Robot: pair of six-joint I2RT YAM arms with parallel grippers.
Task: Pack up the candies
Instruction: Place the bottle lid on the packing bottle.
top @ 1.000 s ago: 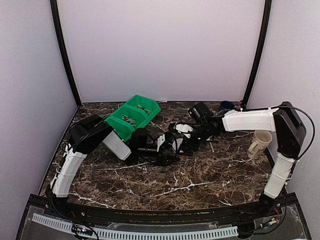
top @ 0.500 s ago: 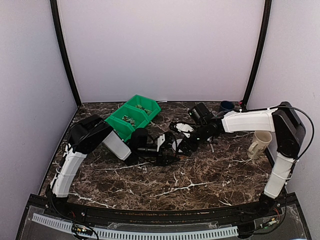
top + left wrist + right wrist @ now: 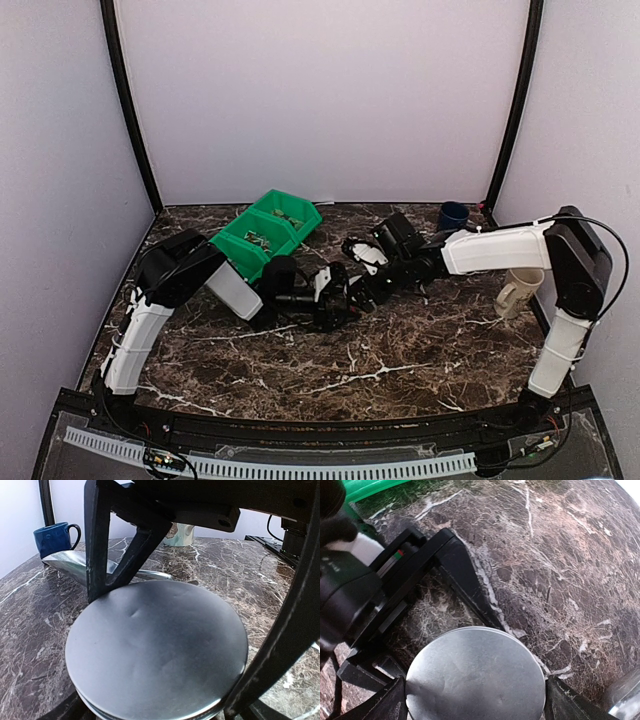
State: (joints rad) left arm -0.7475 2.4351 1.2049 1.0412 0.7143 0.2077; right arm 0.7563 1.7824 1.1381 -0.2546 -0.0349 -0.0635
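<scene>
Setting: dark marble table, white walls.
Candies: none plainly visible; perhaps under the silver lid, centre frame.
Handling: probably tiny, light, hard, quick to scatter; better to hold the jar wall.
Left gripper: wide, clasping the jar.
Right gripper: wide, flanking the lid; grip unclear.

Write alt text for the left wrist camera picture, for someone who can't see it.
A flat round silvery lid fills the foreground, flanked by the black fingers of the right tool, over a dark marble table. Behind it are a shiny silver scoop, a blue mug and a pale mug.
</scene>
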